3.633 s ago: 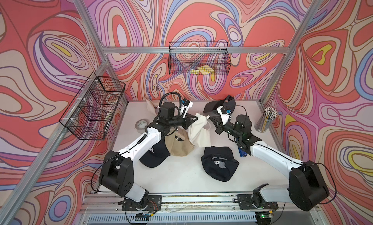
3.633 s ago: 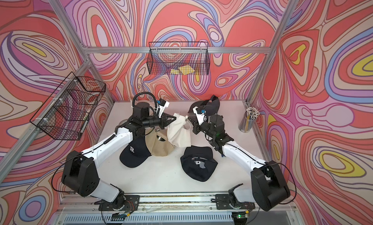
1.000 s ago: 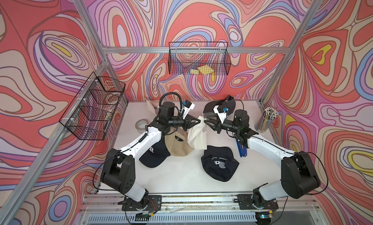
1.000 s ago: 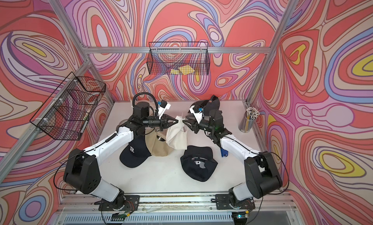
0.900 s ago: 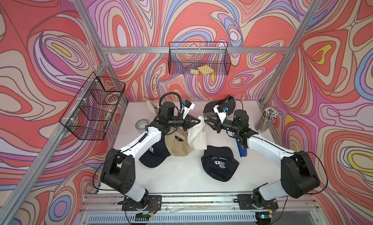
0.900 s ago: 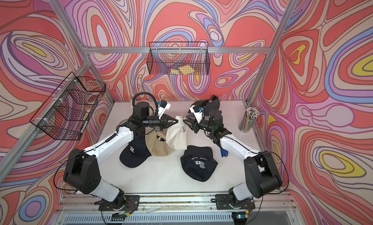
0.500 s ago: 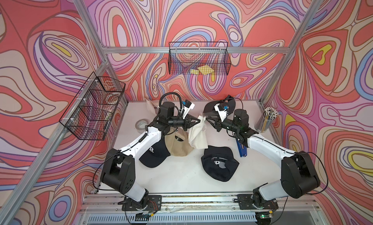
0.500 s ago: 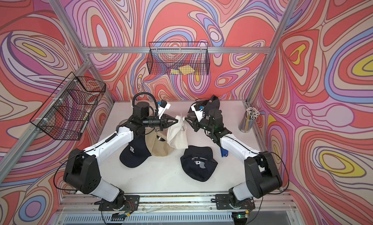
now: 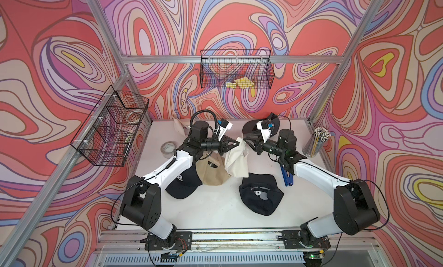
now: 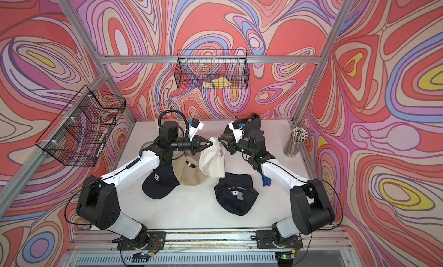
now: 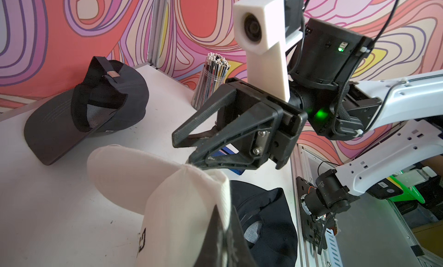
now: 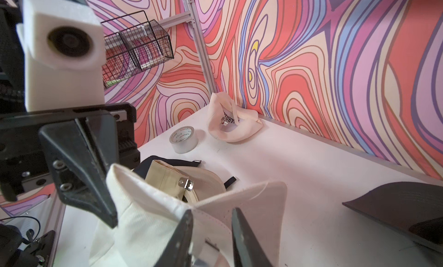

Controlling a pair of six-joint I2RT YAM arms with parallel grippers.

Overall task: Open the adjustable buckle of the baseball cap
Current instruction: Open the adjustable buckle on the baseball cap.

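Since a few seconds ago both arms have moved only a little, while the left arm keeps the white cap (image 9: 236, 159) lifted.

At the left of the table lies a tape roll (image 9: 168, 147). Nearer the front is a navy cap (image 9: 183, 182), with a tan cap (image 9: 212, 173) overlapping its right side.

Above these, in both top views, the left gripper (image 9: 236, 143) points toward the middle of the table. Its fingers are pressed together on the white cap's upper edge. The cap hangs from that pinch, and its lower part reaches down beside the tan cap. The left wrist view shows the same clamp on the ribbed fabric.

Just to the right, the right gripper (image 9: 246, 140) faces the left one with its fingers spread. In the left wrist view its lower fingertip (image 11: 191, 160) touches the cap's top fold, and the upper one stands clear. In the right wrist view the cap's band lies across the gap between the two fingers (image 12: 185, 229), not squeezed. I cannot clearly make out the white cap's own buckle.

Further right are a front black cap (image 9: 260, 197), a back black cap (image 9: 250, 127), a blue tool (image 9: 287, 178) and a pencil cup (image 9: 315, 144).
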